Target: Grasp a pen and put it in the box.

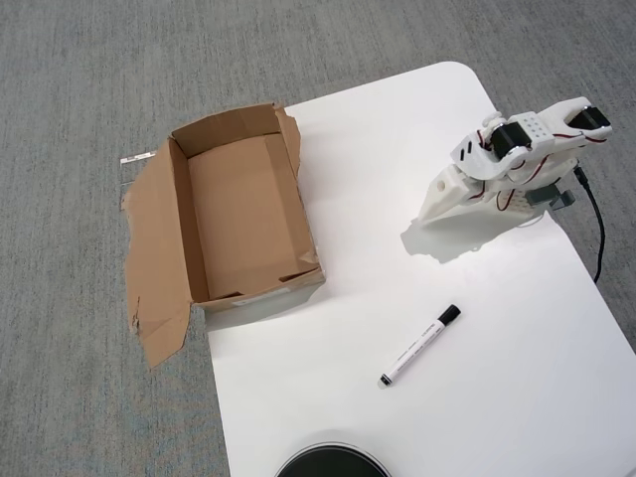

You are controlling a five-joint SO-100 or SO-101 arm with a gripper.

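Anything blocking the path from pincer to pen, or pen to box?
Nothing visible. The pen lies alone on bare white table, with clear surface between it and the folded arm. Toward the box only open tabletop intervenes; its near wall is the one thing to clear. The pincer's tips aren't distinguishable.

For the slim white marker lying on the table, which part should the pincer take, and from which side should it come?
Probably the bare middle of the slim white marker with a black cap, taken from straight above. It lies flat and diagonal on the white table with open space all around, so the jaws should close across the barrel, turned crosswise to its long axis.
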